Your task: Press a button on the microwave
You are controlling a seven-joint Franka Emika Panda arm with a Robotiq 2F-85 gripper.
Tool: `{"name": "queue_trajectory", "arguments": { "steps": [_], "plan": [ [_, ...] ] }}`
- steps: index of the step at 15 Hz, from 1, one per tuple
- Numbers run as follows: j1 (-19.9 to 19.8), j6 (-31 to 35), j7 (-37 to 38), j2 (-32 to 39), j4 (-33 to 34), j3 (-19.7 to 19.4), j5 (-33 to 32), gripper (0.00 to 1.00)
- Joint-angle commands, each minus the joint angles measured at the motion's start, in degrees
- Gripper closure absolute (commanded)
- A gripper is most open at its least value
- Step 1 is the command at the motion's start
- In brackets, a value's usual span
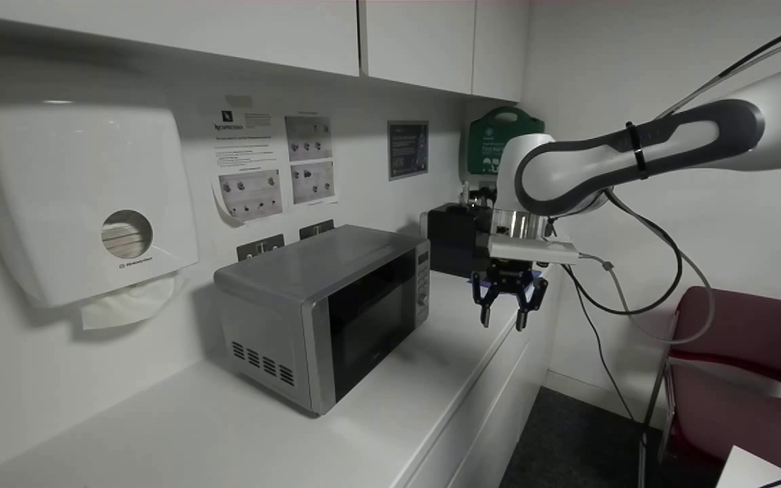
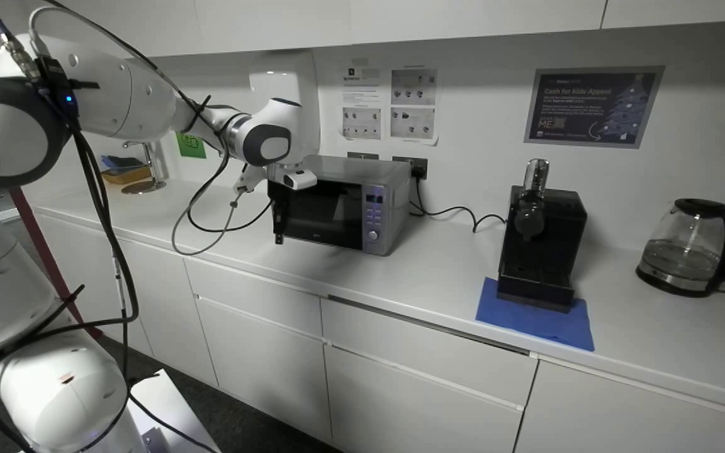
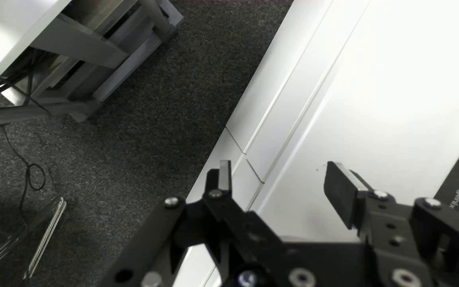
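Silver-grey metal microwave [image 1: 316,308] on a white table [image 1: 390,407], its door [image 1: 371,325] turned toward the tool [image 1: 503,318].
The microwave stands with its long axis roughly parallel to the back wall [image 2: 476,113], dark glass facing out toward the table's front edge [image 2: 400,306]; "igenix" lettering [image 3: 458,198] on the door shows in the wrist view. Its control panel [image 2: 372,221], with small buttons [image 2: 370,217] and a round knob [image 2: 373,235], takes the end of that face nearer the black coffee machine [image 2: 554,239], while the vented side [image 1: 262,362] points the opposite way, toward the white wall dispenser [image 1: 85,190]. The tool points down in front of the microwave, apart from it, near the table's front edge; its fingers [image 3: 341,195] are spread well apart.
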Motion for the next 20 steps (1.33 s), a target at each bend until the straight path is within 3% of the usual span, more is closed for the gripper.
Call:
{"name": "queue_trajectory", "arguments": {
  "steps": [1, 3, 5, 8, 12, 13, 14, 20],
  "plan": [
    [-1.51, 3.72, 4.61, 0.33, -1.2, 4.2, -8.21, 0.04],
    [-1.08, 2.5, 4.51, 0.73, -1.15, 5.25, -11.14, 0.0],
    [-0.11, -0.19, -5.71, 0.54, -1.15, 5.0, -5.23, 0.0],
    [0.2, -2.17, -15.3, 0.19, -0.99, 5.15, 0.02, 0.0],
    [-0.11, -9.92, -26.56, 1.42, 0.75, 5.15, 2.37, 0.0],
    [-0.14, -13.2, -27.38, 2.12, 1.84, 5.51, 0.27, 0.0],
    [-0.34, -8.28, -23.89, 1.41, -0.36, 5.89, 0.97, 0.0],
    [-0.28, -11.03, -25.99, 1.82, 0.31, 5.86, 0.86, 0.0]
  ]
}}
